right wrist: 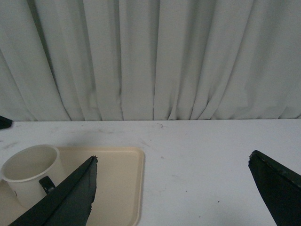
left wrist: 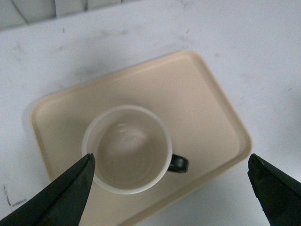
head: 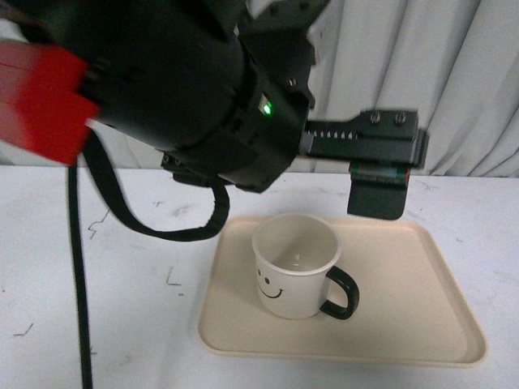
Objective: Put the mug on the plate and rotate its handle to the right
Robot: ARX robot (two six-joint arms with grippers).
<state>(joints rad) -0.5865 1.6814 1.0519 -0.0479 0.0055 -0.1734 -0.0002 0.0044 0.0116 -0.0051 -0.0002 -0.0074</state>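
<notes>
Front view: my own left arm [head: 186, 89] fills the upper left of the frame and blocks much of the curtain [head: 454, 73] behind. A red part of the arm [head: 40, 97] sits at the left edge. A black cable [head: 77, 267] hangs down the left side over the white surface [head: 130, 275], which shows a few small dark marks.

The plate [head: 422, 324] lies on the surface at lower centre-right. The mug [head: 296, 267] stands upright on it, left of the plate's middle, smiley face toward the camera. The handle [head: 345, 293] points to the lower right of the frame.

Left gripper [left wrist: 171, 159]: spread wide, holding nothing. It hangs above the plate, clear of the mug. In the left wrist view the mug's open mouth lies between my two fingers [left wrist: 70, 197], much nearer one than the other. In the front view one finger hangs above the plate's far edge, up and right of the mug.

Right gripper [right wrist: 173, 157]: also spread wide and empty, facing the curtain. The mug and a plate corner lie off to one side of it, well apart.
</notes>
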